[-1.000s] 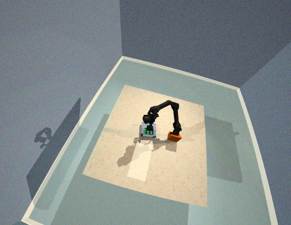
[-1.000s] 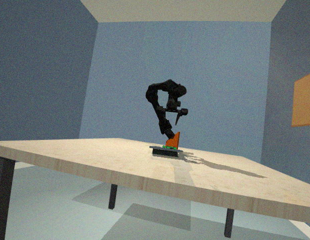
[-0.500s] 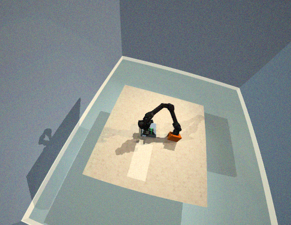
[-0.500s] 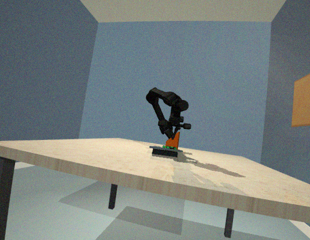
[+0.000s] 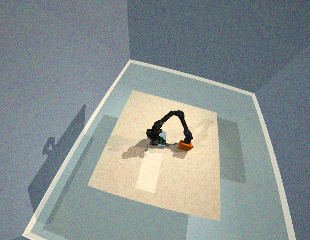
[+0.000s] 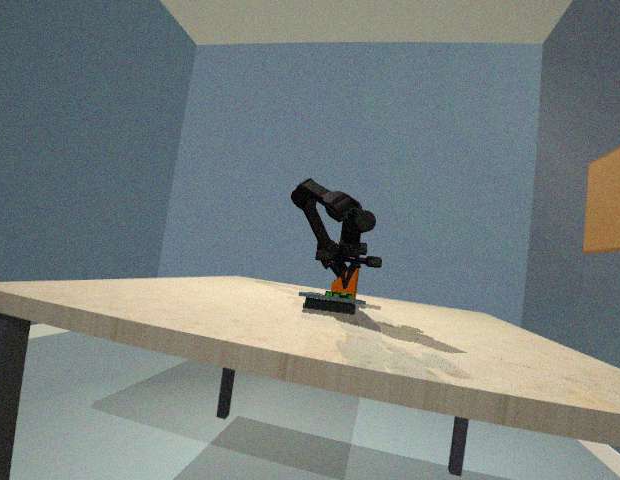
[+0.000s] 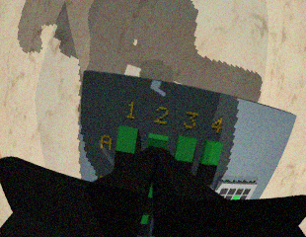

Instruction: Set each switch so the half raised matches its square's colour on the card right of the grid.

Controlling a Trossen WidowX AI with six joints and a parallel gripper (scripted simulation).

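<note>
The switch panel [image 5: 163,135] [image 6: 307,294] [image 7: 264,123] lies on the table. My gripper [image 6: 345,286] [image 7: 155,154] is shut and empty, pointing down low over the panel, with its tips at switch A2 [image 7: 158,140]. Whether they touch it I cannot tell. A2 shows a shorter green face than switch A1 [image 7: 127,140], switch A3 [image 7: 186,148] and switch A4 [image 7: 210,152]; its near part is hidden behind the fingers. Rows B and C are almost wholly hidden by the gripper. The small card [image 7: 236,192] shows only partly at the right, with dark squares and one green square in view.
The orange arm base [image 5: 185,146] [image 6: 353,281] stands on the table [image 5: 191,180] [image 6: 196,310] beside the panel. The black arm [image 5: 177,113] [image 6: 313,217] arches from it over the panel. Its shadow darkens much of the panel's far part in the wrist view.
</note>
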